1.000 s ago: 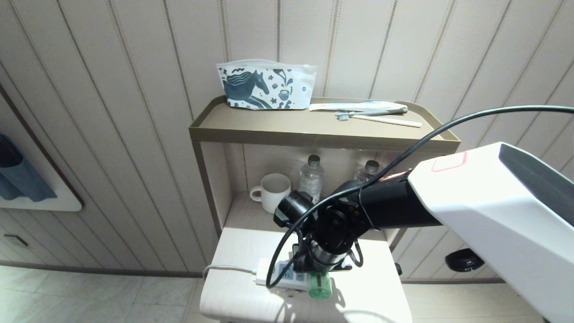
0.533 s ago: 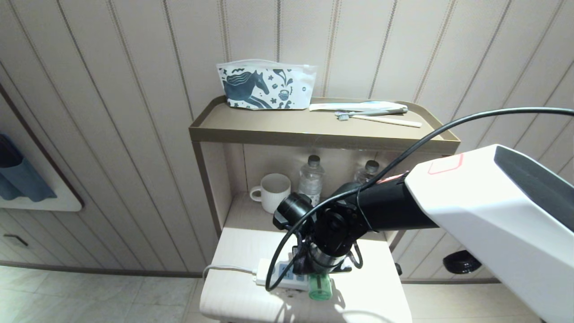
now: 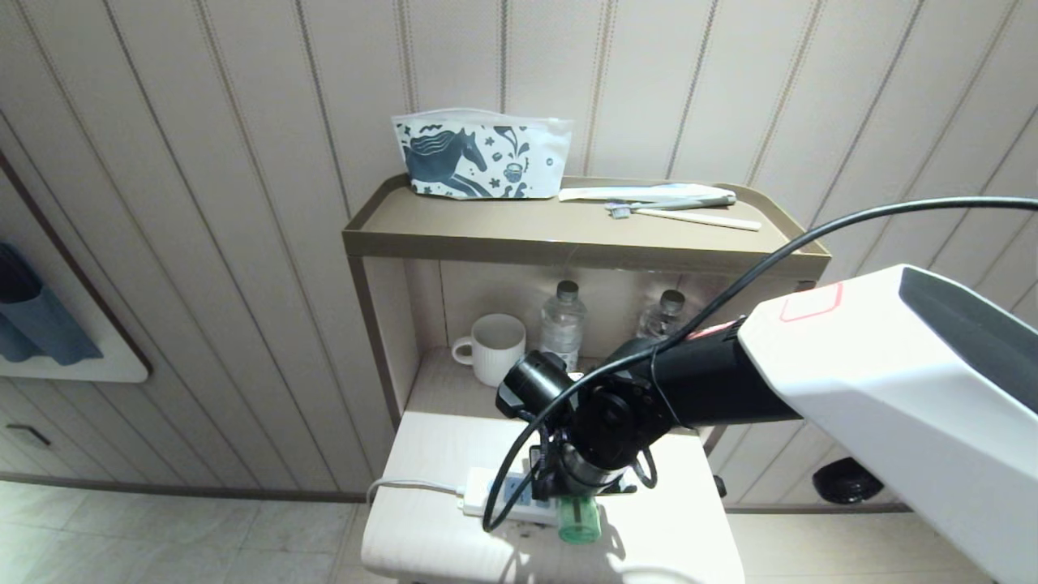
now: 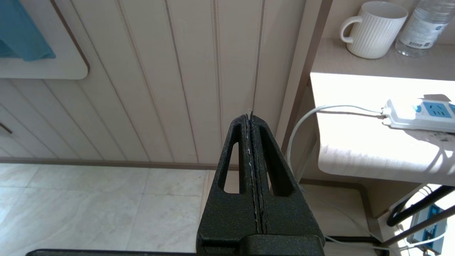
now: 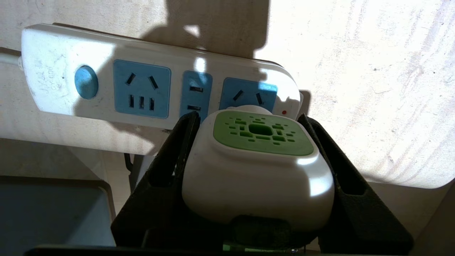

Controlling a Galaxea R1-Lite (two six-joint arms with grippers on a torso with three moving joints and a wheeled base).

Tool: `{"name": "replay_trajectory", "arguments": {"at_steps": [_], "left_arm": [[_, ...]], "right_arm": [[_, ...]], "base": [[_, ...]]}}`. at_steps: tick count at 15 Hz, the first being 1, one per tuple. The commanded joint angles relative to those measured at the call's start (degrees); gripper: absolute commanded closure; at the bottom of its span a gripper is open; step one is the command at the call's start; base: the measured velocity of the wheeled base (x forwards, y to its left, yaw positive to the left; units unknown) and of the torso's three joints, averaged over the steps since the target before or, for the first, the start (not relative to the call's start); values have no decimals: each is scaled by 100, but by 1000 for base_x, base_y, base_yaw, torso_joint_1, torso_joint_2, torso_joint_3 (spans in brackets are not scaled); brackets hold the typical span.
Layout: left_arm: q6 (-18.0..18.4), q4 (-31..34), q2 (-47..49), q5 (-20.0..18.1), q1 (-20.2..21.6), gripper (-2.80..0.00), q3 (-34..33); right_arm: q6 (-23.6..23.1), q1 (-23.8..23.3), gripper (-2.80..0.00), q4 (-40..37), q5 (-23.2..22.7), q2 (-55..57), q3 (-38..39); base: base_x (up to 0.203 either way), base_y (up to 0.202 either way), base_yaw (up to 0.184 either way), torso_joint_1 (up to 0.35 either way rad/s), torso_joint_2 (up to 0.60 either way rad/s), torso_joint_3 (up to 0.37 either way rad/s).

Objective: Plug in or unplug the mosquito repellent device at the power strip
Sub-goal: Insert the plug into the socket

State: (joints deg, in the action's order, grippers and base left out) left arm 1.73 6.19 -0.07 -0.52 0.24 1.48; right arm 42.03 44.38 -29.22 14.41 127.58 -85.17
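Note:
The mosquito repellent device [image 5: 259, 163], with a white rounded head and a green vented top, sits between the fingers of my right gripper [image 5: 247, 117], which is shut on its sides. It is held at the end socket of the power strip [image 5: 106, 89], next to the small red light, and its pins are hidden. In the head view the device's green bottle [image 3: 579, 519] hangs below the wrist, at the near edge of the power strip [image 3: 507, 492]. My left gripper [image 4: 250, 115] is shut on nothing, parked low to the left of the white table [image 4: 355, 142].
The strip's white cord [image 4: 320, 110] runs off the table's left edge. Behind the table a shelf holds a white mug [image 3: 496, 347] and two clear water bottles [image 3: 562, 324]. A horse-print pouch [image 3: 478, 154] and a toothbrush [image 3: 689, 215] lie on top. A black cable [image 3: 811, 235] loops over my right arm.
My right wrist has dipped slightly toward the strip with the device still held. The left gripper has not moved.

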Motion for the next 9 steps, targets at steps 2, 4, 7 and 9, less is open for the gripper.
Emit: {"name": "replay_trajectory", "arguments": {"at_steps": [2,4,7,9], "left_arm": [[3,5,7,0,2,0,1],[3,5,7,0,2,0,1],[3,5,7,0,2,0,1],[3,5,7,0,2,0,-6]], "right_arm": [[48,27,0,30,42,-49,175],[83,53,0,31,124,-49,245],[86,53,0,39,132,-49,264],[94,1,0,39,124,-40,273]], "base": [[0,0,0,0,0,0],[0,0,0,0,0,0],[0,0,0,0,0,0],[0,0,0,0,0,0]]}}
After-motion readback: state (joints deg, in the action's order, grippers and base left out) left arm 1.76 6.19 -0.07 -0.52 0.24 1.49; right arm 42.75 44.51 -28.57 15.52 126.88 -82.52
